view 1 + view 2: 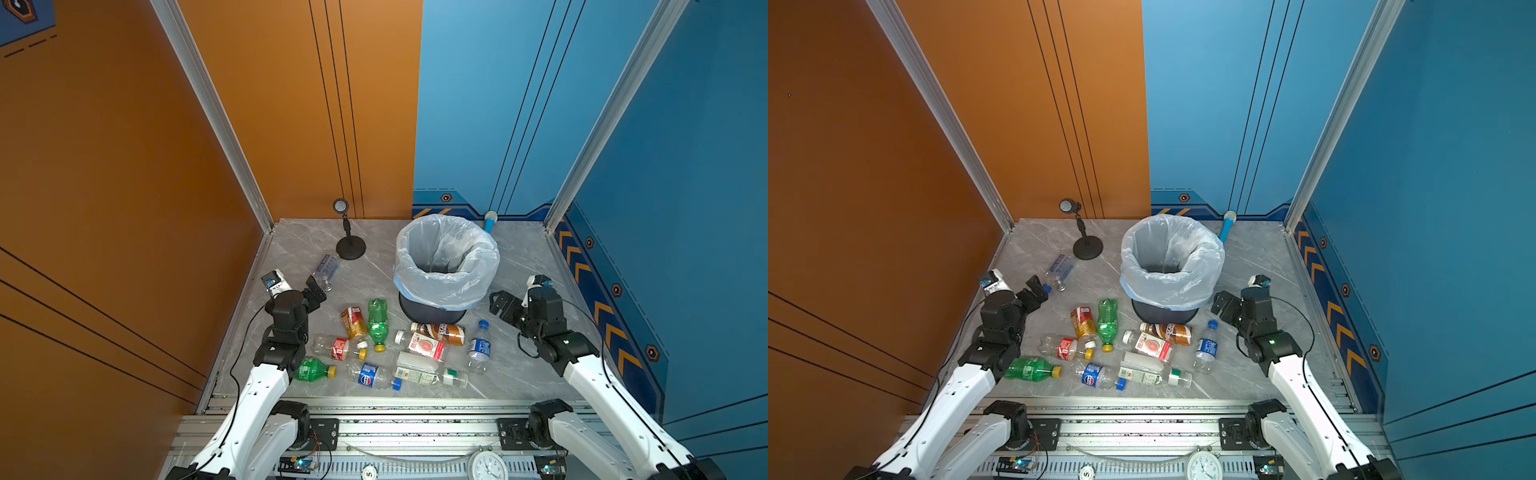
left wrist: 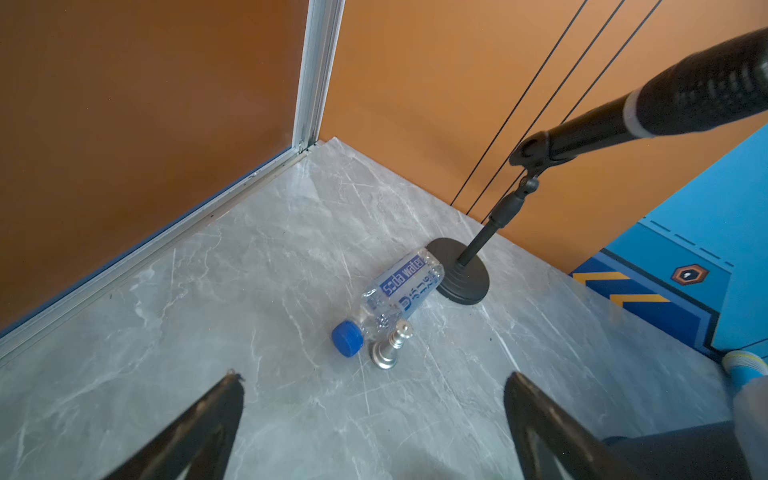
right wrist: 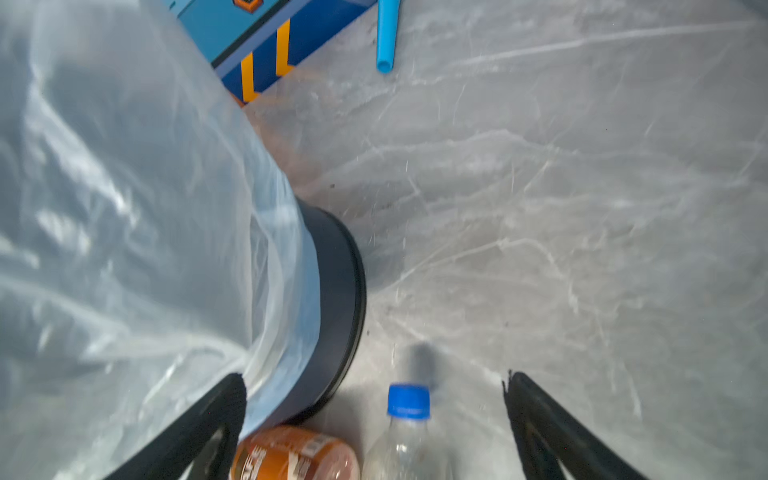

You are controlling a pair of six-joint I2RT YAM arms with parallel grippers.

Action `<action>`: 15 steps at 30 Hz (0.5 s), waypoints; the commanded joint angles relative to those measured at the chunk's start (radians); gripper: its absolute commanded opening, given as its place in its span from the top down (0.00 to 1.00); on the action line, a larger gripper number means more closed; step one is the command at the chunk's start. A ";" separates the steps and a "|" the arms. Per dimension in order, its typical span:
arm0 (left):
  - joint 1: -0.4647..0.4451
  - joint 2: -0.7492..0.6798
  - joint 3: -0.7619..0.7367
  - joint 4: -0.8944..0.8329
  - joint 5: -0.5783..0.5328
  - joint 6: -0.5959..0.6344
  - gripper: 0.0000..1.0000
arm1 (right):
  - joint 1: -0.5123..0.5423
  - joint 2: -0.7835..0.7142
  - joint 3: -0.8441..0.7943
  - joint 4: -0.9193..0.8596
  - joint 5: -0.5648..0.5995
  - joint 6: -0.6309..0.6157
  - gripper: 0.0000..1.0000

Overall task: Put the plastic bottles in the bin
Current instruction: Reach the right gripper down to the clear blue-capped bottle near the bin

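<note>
Left claw [image 2: 374,376] gapes empty, lined up on the soda water bottle [image 2: 399,291] lying on the bench [image 2: 208,332] just beside a silver figurine [image 2: 390,347], right claw [image 3: 374,376] spread wide too near the bin [image 1: 428,311], so I'd call it the reach-in, next a clean pinch dodging that figurine.

You have on the table: ten plastic bottles [image 1: 377,318], one bin [image 1: 432,312], one black stand [image 1: 351,248], one blue microphone [image 1: 489,222], one silver figurine [image 2: 390,349].
</note>
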 commanded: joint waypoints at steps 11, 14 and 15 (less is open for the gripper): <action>0.040 0.000 0.018 -0.087 0.055 -0.054 0.03 | 0.293 0.088 -0.106 -0.133 0.162 0.253 0.12; 0.052 -0.009 0.011 -0.095 0.054 -0.065 0.03 | 0.316 0.135 -0.114 -0.108 0.176 0.282 0.13; 0.056 -0.012 0.008 -0.096 0.054 -0.069 0.02 | 0.324 0.150 -0.119 -0.099 0.181 0.295 0.14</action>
